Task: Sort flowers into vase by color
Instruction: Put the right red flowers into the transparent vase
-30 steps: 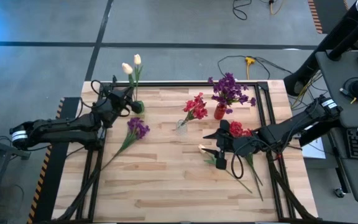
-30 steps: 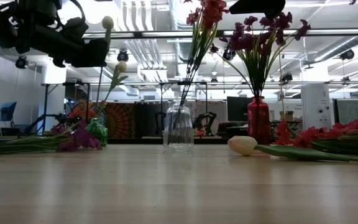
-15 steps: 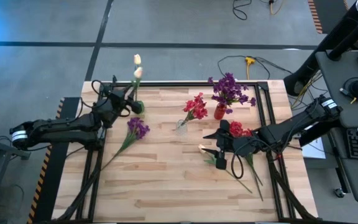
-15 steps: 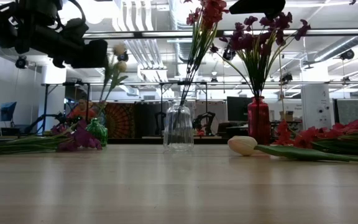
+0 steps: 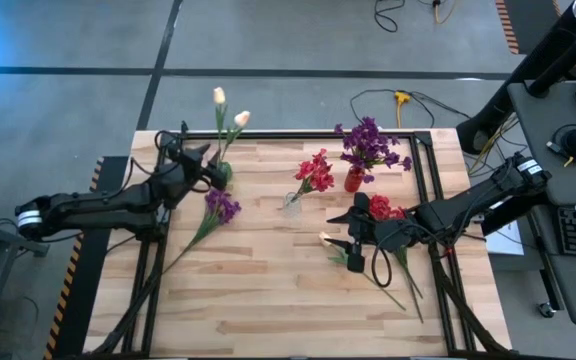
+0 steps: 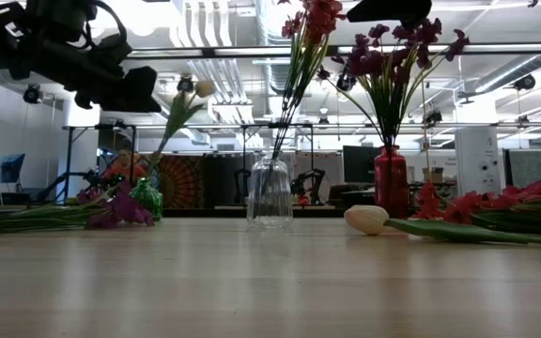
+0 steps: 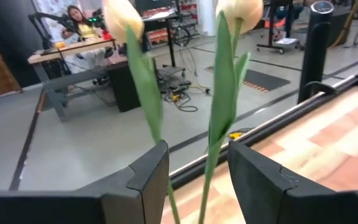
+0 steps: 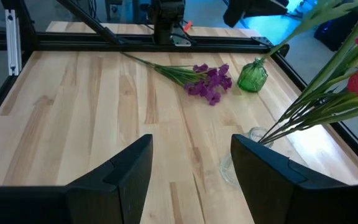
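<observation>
Tulips, two cream-yellow buds on green stems (image 5: 230, 108), stand in the small green glass vase (image 5: 224, 171) at the table's far left; our left gripper (image 5: 206, 163) is spread around them. We judge this placing done, so next we fetch the purple blossom spray (image 5: 220, 206) lying nearby, while our right gripper (image 5: 351, 238) waits spread and empty.

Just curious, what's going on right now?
Left gripper open around two cream tulips in green vase. Right gripper open, hovering mid-table. Nothing in the way.

Two dark arms: left arm (image 5: 98, 207) and right arm (image 5: 468, 208), each built of slim black links with rounded joints; a pale band near each base; thin black cables loop along the links; the fingers (image 7: 260, 177) are matte black, broad, angular, flat-faced plates.
</observation>
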Robot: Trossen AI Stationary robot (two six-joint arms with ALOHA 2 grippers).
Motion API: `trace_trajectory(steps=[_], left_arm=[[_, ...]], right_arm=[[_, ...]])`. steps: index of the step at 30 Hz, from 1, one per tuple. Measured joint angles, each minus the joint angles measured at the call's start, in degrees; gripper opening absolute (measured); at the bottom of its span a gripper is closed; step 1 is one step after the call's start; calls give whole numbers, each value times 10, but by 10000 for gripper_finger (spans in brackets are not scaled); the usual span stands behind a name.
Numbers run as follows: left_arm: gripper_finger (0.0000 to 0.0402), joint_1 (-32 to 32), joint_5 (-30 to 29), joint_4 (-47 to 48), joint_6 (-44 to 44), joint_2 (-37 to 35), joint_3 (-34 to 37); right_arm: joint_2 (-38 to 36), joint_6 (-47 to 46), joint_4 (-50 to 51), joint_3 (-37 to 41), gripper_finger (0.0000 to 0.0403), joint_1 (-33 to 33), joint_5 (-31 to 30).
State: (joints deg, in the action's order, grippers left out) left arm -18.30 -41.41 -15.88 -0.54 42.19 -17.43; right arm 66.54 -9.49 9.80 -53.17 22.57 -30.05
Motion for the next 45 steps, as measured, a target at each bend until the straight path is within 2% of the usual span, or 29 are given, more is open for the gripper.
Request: trace_trajectory(steps=[9, 16, 20, 26, 33, 38, 45], left_arm=[[149, 75, 0, 93, 60, -73, 0], [149, 168, 0, 98, 78, -107, 0], [149, 224, 0, 99, 86, -108, -12], [149, 306, 0, 106, 89, -90, -43], [149, 380, 0, 184, 150, -59, -96], [149, 416, 0, 221, 187, -20, -125], [149, 437, 0, 228, 189, 42, -163]], right_arm=[[-1, -60, 37, 0, 210, 0, 5], [-4, -162, 112, 0, 210, 0, 8], [-4, -218, 144, 0, 210, 0, 41], [-4, -301, 182, 0, 210, 0, 104], [0, -418, 257, 0, 210, 0, 178], [10, -494, 310, 0, 210, 5, 199], [25, -596, 370, 0, 210, 12, 221]])
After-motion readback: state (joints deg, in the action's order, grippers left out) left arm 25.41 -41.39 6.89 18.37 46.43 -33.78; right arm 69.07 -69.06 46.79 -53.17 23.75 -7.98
